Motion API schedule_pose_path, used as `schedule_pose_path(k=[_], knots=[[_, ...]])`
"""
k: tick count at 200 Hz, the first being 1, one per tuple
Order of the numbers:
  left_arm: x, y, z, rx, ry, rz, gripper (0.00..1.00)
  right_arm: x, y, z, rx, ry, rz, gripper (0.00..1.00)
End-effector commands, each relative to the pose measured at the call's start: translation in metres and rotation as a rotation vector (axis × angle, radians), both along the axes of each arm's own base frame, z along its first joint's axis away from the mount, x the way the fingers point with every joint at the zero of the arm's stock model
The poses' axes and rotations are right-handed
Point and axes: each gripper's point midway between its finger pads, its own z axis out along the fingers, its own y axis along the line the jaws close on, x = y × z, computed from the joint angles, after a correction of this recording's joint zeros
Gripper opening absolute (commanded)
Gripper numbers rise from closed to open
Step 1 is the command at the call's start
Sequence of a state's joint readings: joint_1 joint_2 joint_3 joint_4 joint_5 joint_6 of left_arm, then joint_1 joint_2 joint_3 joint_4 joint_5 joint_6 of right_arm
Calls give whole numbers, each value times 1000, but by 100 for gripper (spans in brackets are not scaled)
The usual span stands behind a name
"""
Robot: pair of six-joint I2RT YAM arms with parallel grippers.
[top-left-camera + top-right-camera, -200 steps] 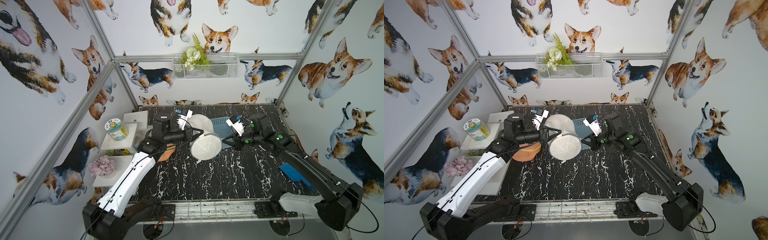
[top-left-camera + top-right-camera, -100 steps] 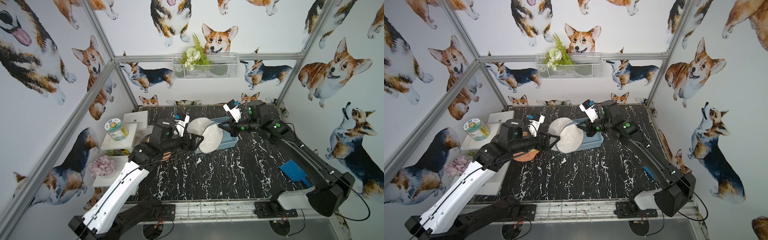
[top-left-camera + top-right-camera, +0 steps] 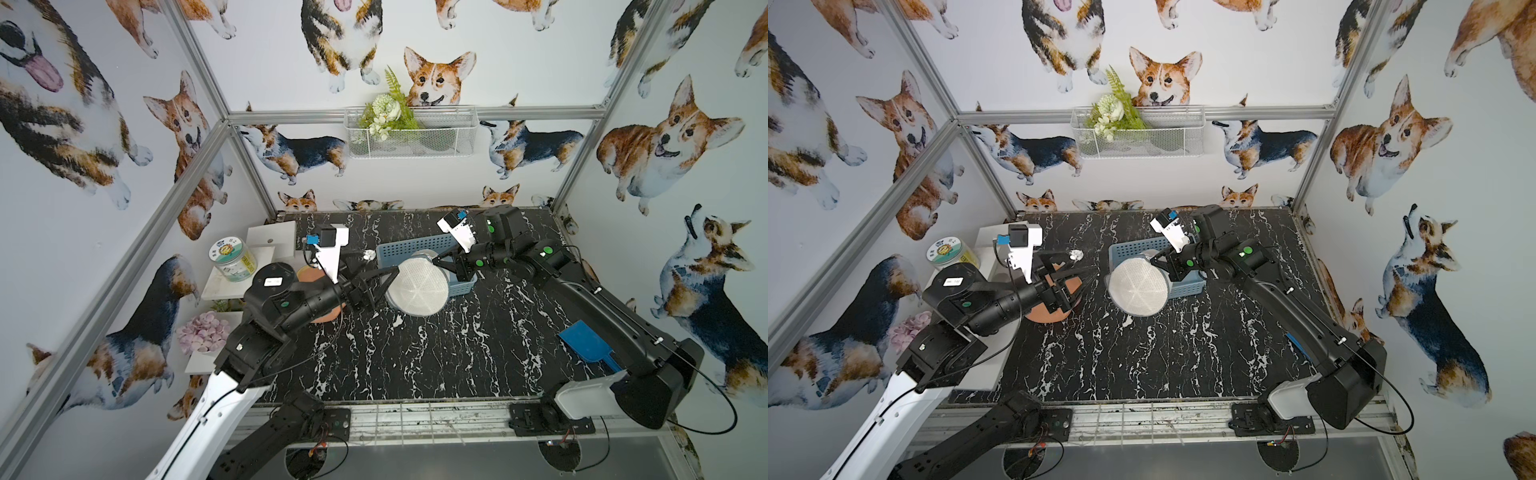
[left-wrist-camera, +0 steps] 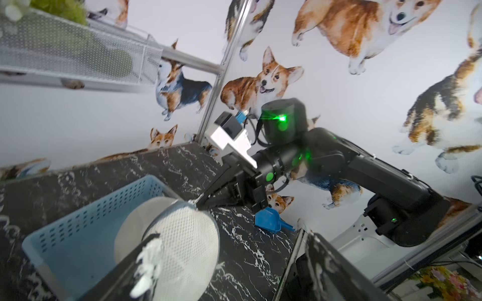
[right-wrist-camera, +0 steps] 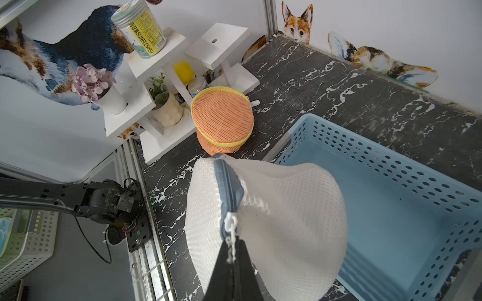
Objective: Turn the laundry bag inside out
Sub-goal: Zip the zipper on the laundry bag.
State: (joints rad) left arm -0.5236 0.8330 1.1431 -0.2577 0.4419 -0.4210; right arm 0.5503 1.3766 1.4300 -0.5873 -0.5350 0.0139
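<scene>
top views high overhead, facing down on table [image 3: 415, 353]; wrist views close, both showing laundry bag [image 4: 187, 247].

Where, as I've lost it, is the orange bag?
The orange bag sits left on the table in both top views, beside the white shelf, beneath the left arm.

The basket [image 3: 411, 245] stands toward the back of the table [image 3: 415, 353], near its middle. The laundry bag [image 3: 417, 286] hangs at the basket's front left corner, held by the right gripper [image 3: 436, 259]; whether it touches the table is unclear. The left gripper [image 3: 384, 281] sits just left of it. A second bag [image 5: 221, 117] lies further left, beside the shelf [image 3: 272, 235] bearing a jar [image 3: 232, 257]. A scoop [image 3: 586, 343] lies far right.
</scene>
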Motion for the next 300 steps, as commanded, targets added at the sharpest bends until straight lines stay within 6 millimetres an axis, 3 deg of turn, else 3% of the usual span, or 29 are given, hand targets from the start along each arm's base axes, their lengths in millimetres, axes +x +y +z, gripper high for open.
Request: schedule_pose_path(k=[1, 39, 69, 96, 108, 126, 169, 208, 245, 277, 300], knots=[[13, -24, -45, 75, 80, -101, 90, -15, 12, 2, 8, 1, 106, 0], [43, -38, -55, 73, 33, -94, 93, -28, 20, 0, -18, 11, 176, 0], [43, -49, -67, 70, 55, -163, 94, -29, 22, 1, -8, 8, 189, 0], [44, -53, -93, 121, 128, -188, 91, -27, 23, 2, -1, 3, 187, 0], [42, -54, -98, 128, 138, -202, 84, -24, 23, 4, 2, -2, 174, 0], [41, -57, -105, 132, 161, -226, 64, -21, 24, 8, 11, -11, 156, 0], [41, -56, -113, 149, 180, -224, 41, -22, 25, 16, 40, -12, 160, 0], [42, -59, -119, 150, 204, -238, 38, -21, 26, 23, 74, -17, 143, 0], [43, -56, -112, 128, 188, -211, 0, -19, 26, 20, 84, -5, 118, 0], [45, -54, -105, 104, 176, -187, 0, -16, 23, 17, 93, 2, 74, 0], [48, -48, -100, 74, 171, -148, 0, -12, 14, 3, 75, 20, 22, 0]])
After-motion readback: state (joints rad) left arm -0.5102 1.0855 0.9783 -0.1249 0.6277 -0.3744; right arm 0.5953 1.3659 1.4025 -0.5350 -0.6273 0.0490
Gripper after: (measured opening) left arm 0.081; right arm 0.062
